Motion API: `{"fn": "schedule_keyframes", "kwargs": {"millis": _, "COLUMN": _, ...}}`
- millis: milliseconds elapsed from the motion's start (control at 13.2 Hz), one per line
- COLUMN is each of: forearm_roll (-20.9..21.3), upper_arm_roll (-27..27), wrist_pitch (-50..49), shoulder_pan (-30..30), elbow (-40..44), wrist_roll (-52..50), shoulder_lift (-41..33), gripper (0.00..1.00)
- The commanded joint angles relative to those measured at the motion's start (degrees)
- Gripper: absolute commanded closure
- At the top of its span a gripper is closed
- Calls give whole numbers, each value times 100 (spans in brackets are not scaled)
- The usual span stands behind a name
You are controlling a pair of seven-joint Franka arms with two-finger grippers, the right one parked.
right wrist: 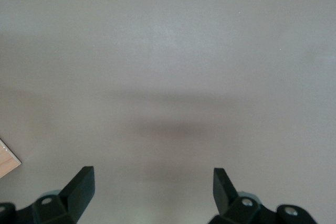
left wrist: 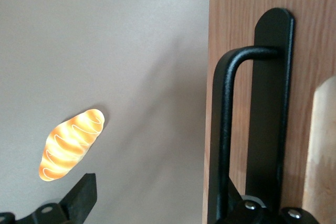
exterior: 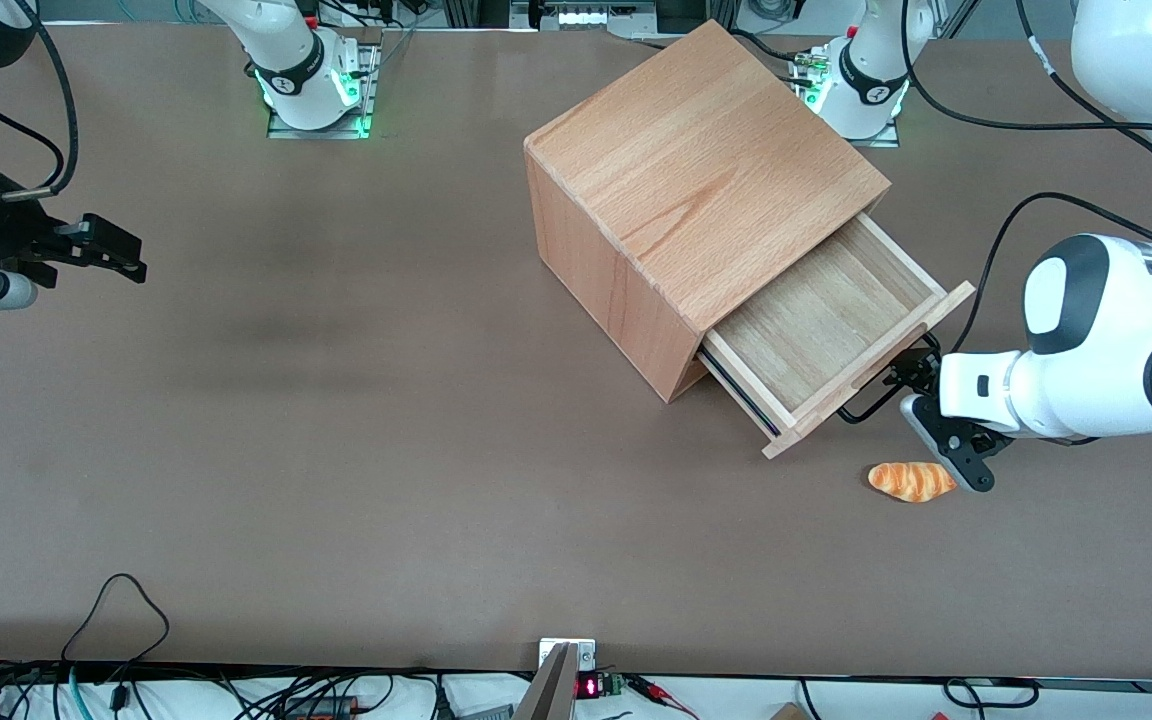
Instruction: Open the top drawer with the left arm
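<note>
Beech-wood cube cabinet [exterior: 701, 190] has its shallow top drawer [exterior: 826, 335] pulled well out, its thin black bar handle [left wrist: 227, 129] hooked by one finger of the left arm's small black gripper [exterior: 921, 405], fingers spread. Risk, as judged: further pulling could drag the cabinet or nudge the orange toy bread [exterior: 911, 481] just beside the gripper.

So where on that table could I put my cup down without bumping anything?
Roomiest: the brown table between the cabinet and the parked arm's end. Crowded: around the open top drawer, where the gripper sits at its handle, bread close by.

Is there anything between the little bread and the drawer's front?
The black handle and the gripper's finger lie between the bread and the top drawer. The gripper is at the handle, jaws open. Front and left wrist views show it.
</note>
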Motion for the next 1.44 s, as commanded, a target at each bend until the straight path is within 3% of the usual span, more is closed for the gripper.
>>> {"fn": "schedule_keyframes", "kwargs": {"millis": 0, "forearm_roll": 147, "upper_arm_roll": 2, "wrist_pitch": -17, "shoulder_pan": 0, "elbow": 329, "wrist_roll": 99, "shoulder_lift": 203, "gripper": 0}}
{"fn": "schedule_keyframes", "kwargs": {"millis": 831, "forearm_roll": 50, "upper_arm_roll": 2, "wrist_pitch": -122, "shoulder_pan": 35, "elbow": 409, "wrist_roll": 64, "shoulder_lift": 265, "gripper": 0}}
{"fn": "schedule_keyframes", "kwargs": {"millis": 1360, "forearm_roll": -361, "upper_arm_roll": -7, "wrist_pitch": -342, "shoulder_pan": 193, "elbow": 444, "wrist_roll": 46, "shoulder_lift": 291, "gripper": 0}}
